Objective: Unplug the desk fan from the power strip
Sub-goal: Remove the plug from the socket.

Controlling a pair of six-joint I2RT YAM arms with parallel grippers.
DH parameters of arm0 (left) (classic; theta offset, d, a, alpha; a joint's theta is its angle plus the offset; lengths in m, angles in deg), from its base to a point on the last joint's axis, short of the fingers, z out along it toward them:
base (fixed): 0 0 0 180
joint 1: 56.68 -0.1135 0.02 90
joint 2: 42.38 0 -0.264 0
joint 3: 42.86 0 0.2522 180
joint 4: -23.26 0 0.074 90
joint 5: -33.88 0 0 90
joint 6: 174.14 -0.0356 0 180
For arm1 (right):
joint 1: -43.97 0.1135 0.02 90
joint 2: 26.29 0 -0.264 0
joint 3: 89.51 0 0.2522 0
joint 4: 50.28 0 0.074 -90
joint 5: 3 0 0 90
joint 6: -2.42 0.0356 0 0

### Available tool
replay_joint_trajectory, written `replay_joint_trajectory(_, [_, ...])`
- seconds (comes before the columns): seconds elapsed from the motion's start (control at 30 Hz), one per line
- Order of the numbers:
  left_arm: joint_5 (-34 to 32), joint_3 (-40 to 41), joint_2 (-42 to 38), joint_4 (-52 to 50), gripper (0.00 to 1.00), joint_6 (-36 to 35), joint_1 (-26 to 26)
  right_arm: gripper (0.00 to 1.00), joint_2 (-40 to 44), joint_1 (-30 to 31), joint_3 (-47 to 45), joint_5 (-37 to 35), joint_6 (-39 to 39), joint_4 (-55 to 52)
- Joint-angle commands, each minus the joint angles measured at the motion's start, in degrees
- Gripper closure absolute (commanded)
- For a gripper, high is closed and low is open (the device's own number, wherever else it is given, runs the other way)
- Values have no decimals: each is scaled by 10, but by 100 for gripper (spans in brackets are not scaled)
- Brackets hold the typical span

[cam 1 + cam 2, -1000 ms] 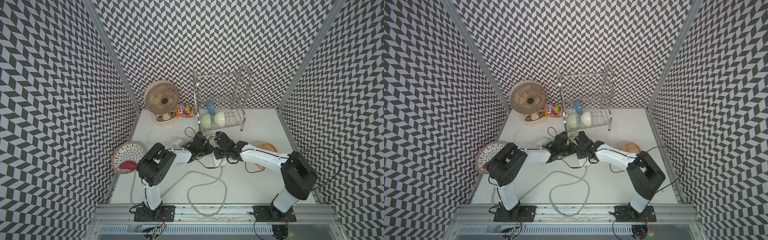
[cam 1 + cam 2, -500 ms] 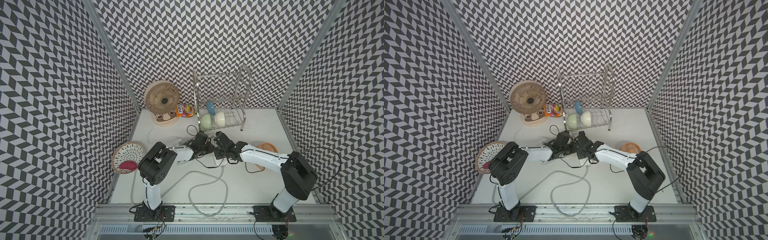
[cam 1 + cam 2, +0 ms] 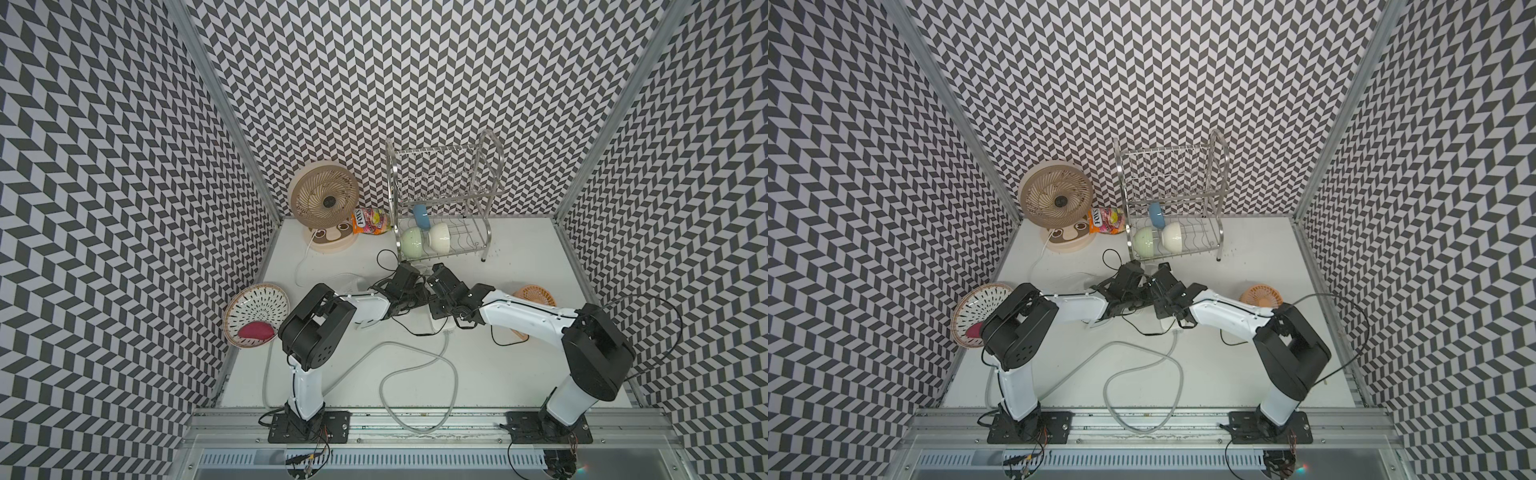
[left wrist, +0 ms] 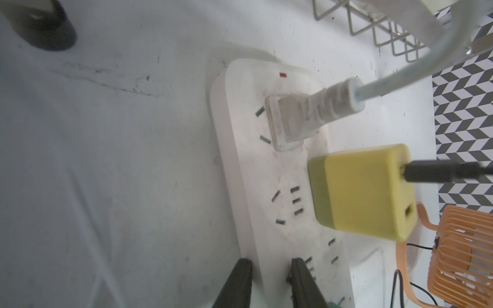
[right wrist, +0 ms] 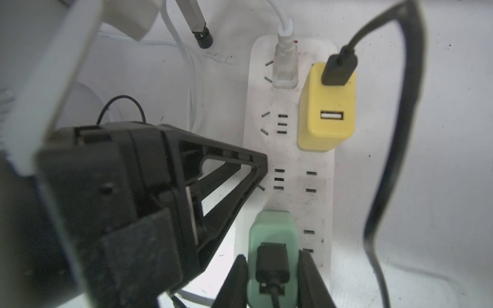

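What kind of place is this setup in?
Most likely a robot test cell staged as a household counter: chevron-patterned walls box in a white table, two robot arms are bolted to a metal rail, and a dish rack holding bowls stands at the back.

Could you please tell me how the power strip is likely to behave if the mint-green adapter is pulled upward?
The power strip looks thin and flat, so probably light: it may lift with the mint-green adapter that the right end effector grips. Its smooth casing could slide on the table. The yellow adapter and white plug likely add little weight.
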Motion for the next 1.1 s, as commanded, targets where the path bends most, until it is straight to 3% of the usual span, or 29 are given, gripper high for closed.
replay_joint_trajectory(0.0, [-26,22,43,-101,71,-9,6,86,42,-10,1,-12,5,45])
replay_joint_trajectory(0.33, [-26,23,47,-101,71,-6,6,85,39,23,22,15,-10,61])
replay_joint_trajectory(0.57, [-26,23,47,-101,72,-6,6,85,50,-6,8,-34,1,39])
replay_joint_trajectory(0.87, [-27,22,52,-102,72,-5,5,85,62,26,13,9,-11,70])
replay_joint_trajectory(1.07, [-28,22,53,-103,72,-8,6,84,60,6,12,-38,-2,43])
